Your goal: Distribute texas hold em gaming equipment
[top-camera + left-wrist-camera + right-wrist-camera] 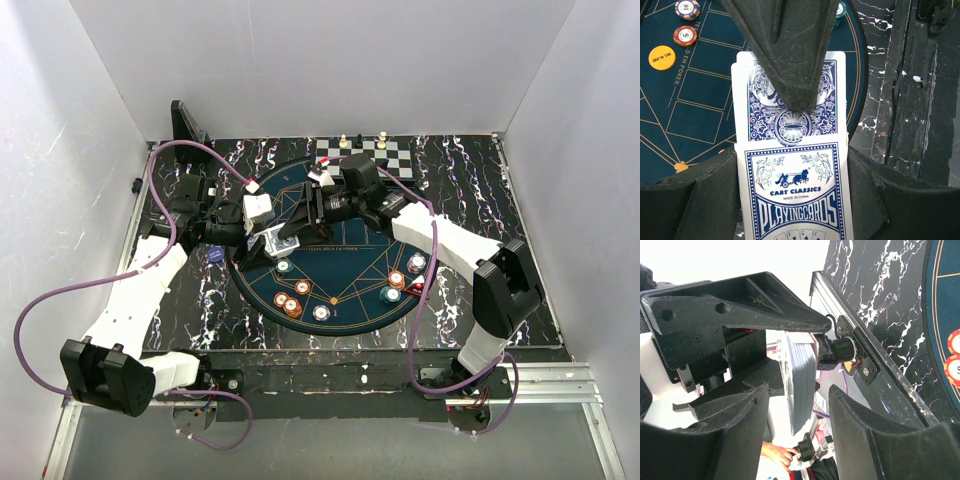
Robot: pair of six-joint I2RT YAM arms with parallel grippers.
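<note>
The card box reads "CART CLASSICS, MADE IN CHINA, PLAYINGCARDS"; the yellow disc reads "BIG BLIND".

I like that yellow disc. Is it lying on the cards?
No, the yellow disc lies on the blue mat, apart from the cards.

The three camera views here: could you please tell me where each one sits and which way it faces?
Top external: above and behind the arm bases, looking down on the round mat; both arms show.
Left wrist: on the left arm, looking down its fingers at the card deck they clamp, mat beneath.
Right wrist: on the right arm, looking sideways between its open fingers at the deck's edge and the left gripper.
Shared: both wrist views show the deck.
</note>
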